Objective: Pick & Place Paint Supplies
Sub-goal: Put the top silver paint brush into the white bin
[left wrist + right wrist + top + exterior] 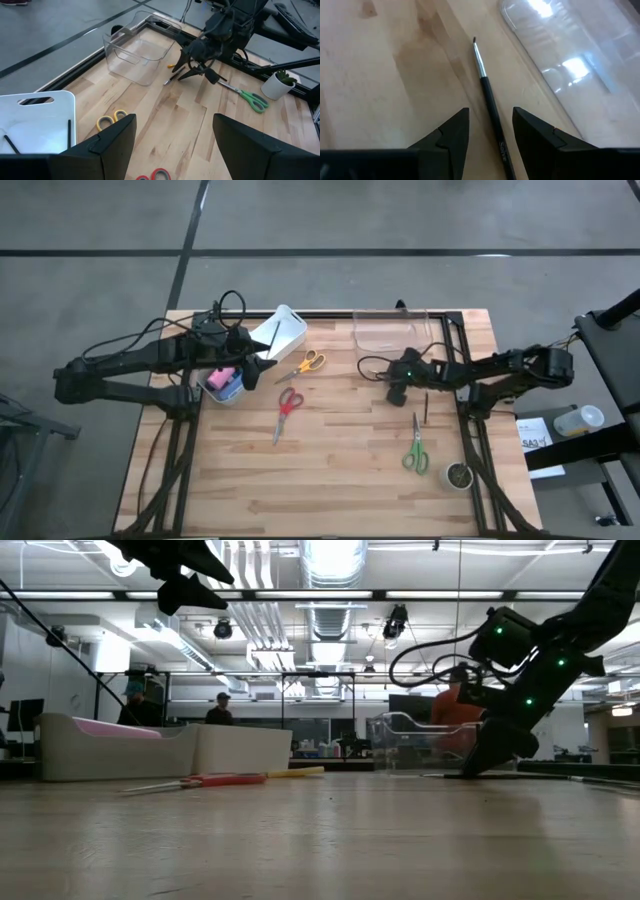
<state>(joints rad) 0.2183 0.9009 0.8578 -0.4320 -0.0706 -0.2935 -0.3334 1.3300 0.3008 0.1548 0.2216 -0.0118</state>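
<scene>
A thin dark paintbrush [487, 95] with a silver ferrule lies flat on the wooden table, beside the clear container [570, 65]. My right gripper [490, 137] is open and slants down over the brush's handle end, one finger on either side, apart from it. In the left wrist view the same brush [172, 78] lies under my right gripper [192, 62]. My left gripper [266, 370] hangs open and holds nothing, high above the table's left part. A pink bottle [222, 377] sits in a small bin at the left edge.
A white tray [283, 330] with thin brushes [69, 132] in it stands at the far left. Yellow scissors [309, 362], red scissors [286, 406] and green scissors [416, 450] lie on the table. A small potted plant [458, 475] stands near the right edge.
</scene>
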